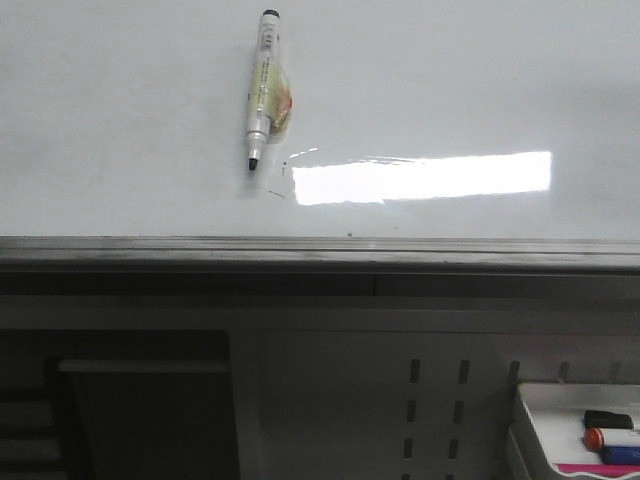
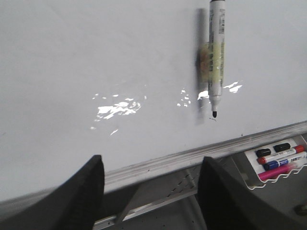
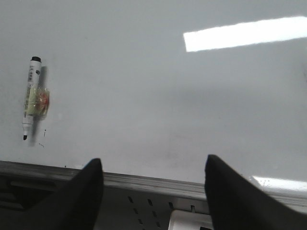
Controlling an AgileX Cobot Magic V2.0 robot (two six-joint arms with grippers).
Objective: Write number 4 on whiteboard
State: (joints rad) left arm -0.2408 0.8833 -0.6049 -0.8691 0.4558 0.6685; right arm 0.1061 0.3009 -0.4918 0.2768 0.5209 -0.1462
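The whiteboard [image 1: 450,80] is a glossy white board with a grey metal edge and a bright rectangular reflection. No number 4 shows on it, only tiny black specks near the marker tip. A white marker [image 1: 262,90] with a black uncapped tip and yellowish tape round its barrel rests on the board, tip toward the front edge; it also shows in the left wrist view [image 2: 216,62] and the right wrist view [image 3: 30,100]. My left gripper [image 2: 151,165] is open and empty before the board's edge. My right gripper [image 3: 153,167] is open and empty, apart from the marker.
A grey perforated panel [image 1: 440,400] lies in front of the board's metal edge [image 1: 320,250]. A white tray [image 1: 560,400] at the front right holds several spare markers, also seen in the left wrist view [image 2: 280,158].
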